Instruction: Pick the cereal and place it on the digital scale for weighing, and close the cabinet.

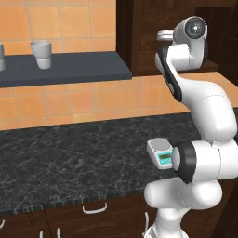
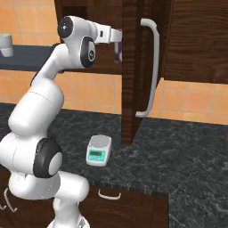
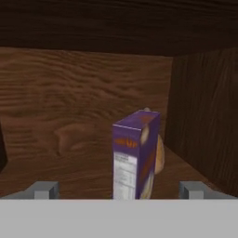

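Left base view: the digital scale sits on the counter, right of centre. Right base view: the cabinet door stands open, upper centre. Hand view: the gripper fingers spread wide, the cereal upright between them, centre.

Cereal: purple box, upright on cabinet floor near right wall. Cabinet door open. Scale: white, teal display, on counter near front edge.
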